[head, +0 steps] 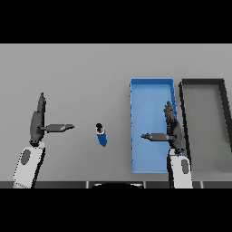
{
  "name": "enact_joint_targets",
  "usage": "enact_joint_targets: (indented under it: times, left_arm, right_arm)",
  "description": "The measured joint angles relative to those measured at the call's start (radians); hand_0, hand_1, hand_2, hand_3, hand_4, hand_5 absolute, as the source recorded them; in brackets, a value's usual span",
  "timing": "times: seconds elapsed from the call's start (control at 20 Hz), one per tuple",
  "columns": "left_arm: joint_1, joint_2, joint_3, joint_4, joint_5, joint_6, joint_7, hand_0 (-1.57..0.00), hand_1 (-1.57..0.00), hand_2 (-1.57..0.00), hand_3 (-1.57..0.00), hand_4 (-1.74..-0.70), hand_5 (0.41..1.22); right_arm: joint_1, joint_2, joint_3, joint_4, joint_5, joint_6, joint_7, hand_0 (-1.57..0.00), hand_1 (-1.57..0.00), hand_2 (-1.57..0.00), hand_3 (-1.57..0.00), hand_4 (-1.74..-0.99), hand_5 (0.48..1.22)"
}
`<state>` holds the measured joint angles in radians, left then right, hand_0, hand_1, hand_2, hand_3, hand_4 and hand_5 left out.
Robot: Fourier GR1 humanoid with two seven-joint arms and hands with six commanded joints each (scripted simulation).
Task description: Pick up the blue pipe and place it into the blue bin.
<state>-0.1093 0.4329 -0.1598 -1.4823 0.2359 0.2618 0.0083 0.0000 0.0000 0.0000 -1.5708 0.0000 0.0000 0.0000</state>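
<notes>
A short blue pipe (102,135) with a dark end cap lies on the grey table, near the middle. The blue bin (150,95) stands to its right, long side running away from me. My right hand (174,131) hovers over the bin's right wall, fingers straight and thumb stretched left, holding nothing. My left hand (37,122) is at the left, well clear of the pipe, open with its thumb pointing right toward the pipe.
A dark grey bin (223,113) stands just right of the blue bin, their long walls almost touching. Bare table lies behind and left of the pipe.
</notes>
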Motion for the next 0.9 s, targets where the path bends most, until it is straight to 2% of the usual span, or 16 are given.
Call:
enact_joint_targets:
  times: [0.3,0.35,0.4,0.5,0.6,0.65,0.7,0.9]
  left_arm:
    - [0.000,-0.001,-0.001,0.001,-0.002,0.002,-0.005,0.00,0.00,0.00,0.00,-0.97,0.593]
    - [0.036,0.063,-0.027,-0.009,-0.014,-0.091,-0.073,0.00,0.00,0.00,0.00,-0.96,0.592]
    - [0.052,0.111,-0.034,0.002,-0.013,-0.163,-0.112,0.00,0.00,0.00,0.00,-0.96,0.590]
    - [0.058,0.159,-0.044,0.018,-0.018,-0.235,-0.146,0.00,0.00,0.00,0.00,-0.96,0.592]
    - [0.062,0.169,-0.051,0.016,-0.015,-0.265,-0.169,0.00,0.00,0.00,0.00,-0.96,0.594]
    - [0.065,0.174,-0.055,0.014,-0.012,-0.278,-0.168,0.00,0.00,0.00,0.00,-0.96,0.593]
    - [0.061,0.178,-0.058,0.017,-0.003,-0.301,-0.173,0.00,0.00,0.00,0.00,-0.97,0.594]
    - [0.114,0.235,-0.099,-0.069,0.009,-0.394,-0.187,0.00,0.00,0.00,0.00,-1.03,0.549]
  right_arm:
    - [0.021,-0.005,0.002,-0.015,-0.003,0.005,-0.009,0.00,0.00,0.00,0.00,-1.205,0.629]
    - [0.054,-0.075,0.024,-0.051,0.069,0.016,-0.100,0.00,0.00,0.00,0.00,-1.201,0.628]
    - [0.086,-0.110,0.047,-0.082,0.117,0.021,-0.135,0.00,0.00,0.00,0.00,-1.197,0.627]
    - [0.109,-0.142,0.067,-0.112,0.158,0.029,-0.139,0.00,0.00,0.00,0.00,-1.193,0.622]
    - [0.137,-0.142,0.084,-0.140,0.176,0.030,-0.138,0.00,0.00,0.00,0.00,-1.206,0.625]
    - [0.119,-0.145,0.078,-0.135,0.170,0.031,-0.108,0.00,0.00,0.00,0.00,-1.203,0.625]
    - [0.115,-0.145,0.084,-0.138,0.174,0.034,-0.110,0.00,0.00,0.00,0.00,-1.197,0.621]
    - [0.115,-0.151,0.088,-0.142,0.185,0.032,-0.110,0.00,0.00,0.00,0.00,-1.179,0.616]
